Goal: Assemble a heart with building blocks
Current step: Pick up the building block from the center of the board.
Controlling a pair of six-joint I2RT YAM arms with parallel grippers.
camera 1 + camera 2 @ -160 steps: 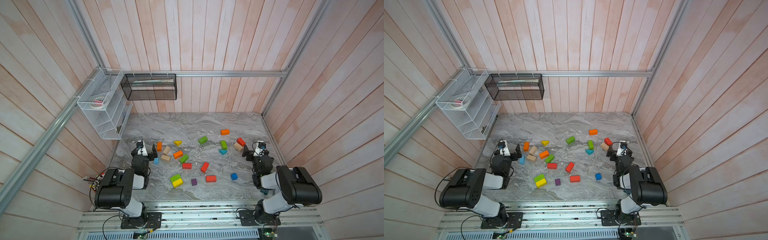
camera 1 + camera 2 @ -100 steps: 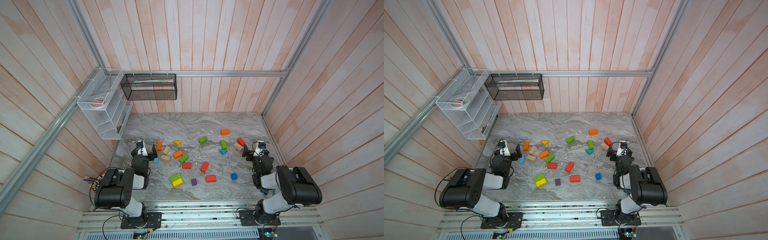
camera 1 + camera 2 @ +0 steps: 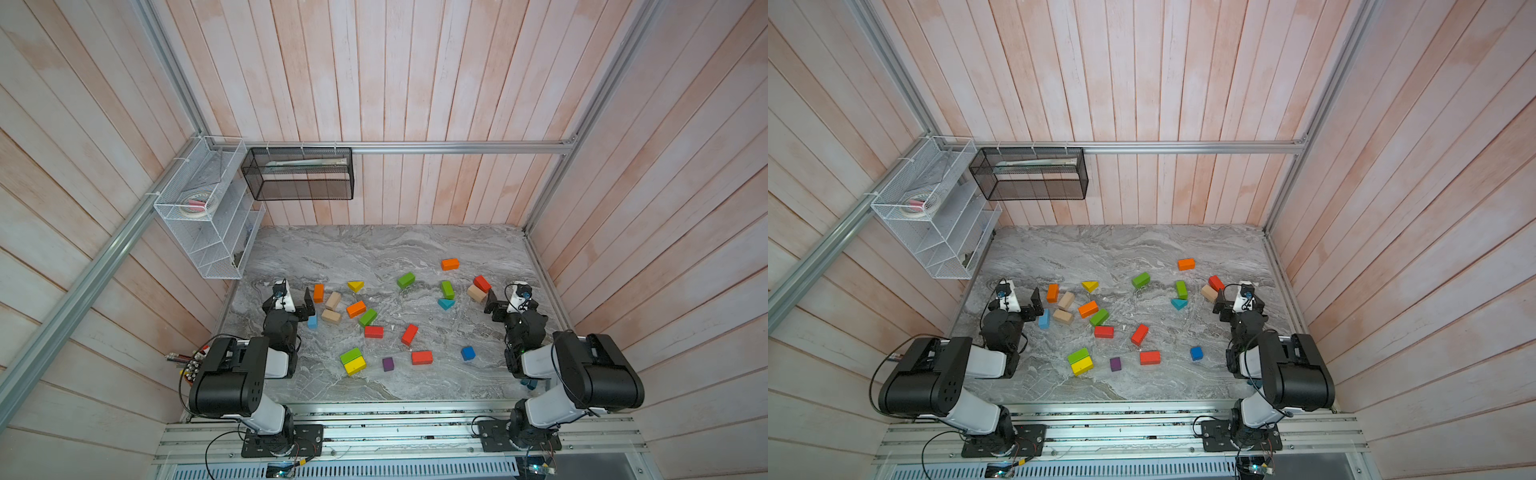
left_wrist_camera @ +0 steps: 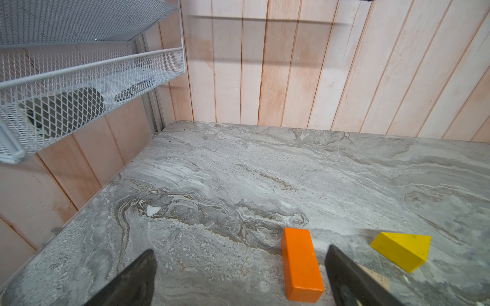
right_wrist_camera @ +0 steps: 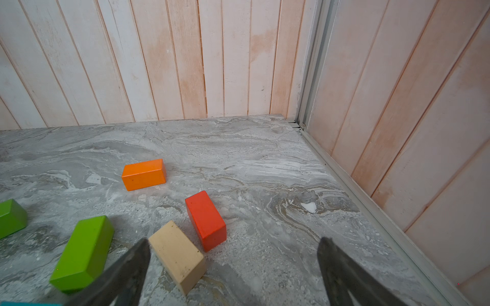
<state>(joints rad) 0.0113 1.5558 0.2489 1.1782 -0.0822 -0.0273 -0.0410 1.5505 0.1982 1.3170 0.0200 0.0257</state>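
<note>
Presently my left gripper hangs spread wide, empty, just by an orange brick. My right gripper, equally spread, holds nothing near a tan brick. Building blocks lie scattered over the grey marbled counter, walled by pale wooden planks.

Twenty building blocks in all — four red, four green, three orange, three tan, two yellow, two blue — one teal wedge, one purple cube.

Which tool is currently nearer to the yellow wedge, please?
Left. The left tool is close beside the yellow wedge, with an orange brick lying between them; the right tool is far across the table, by the tan brick.
</note>
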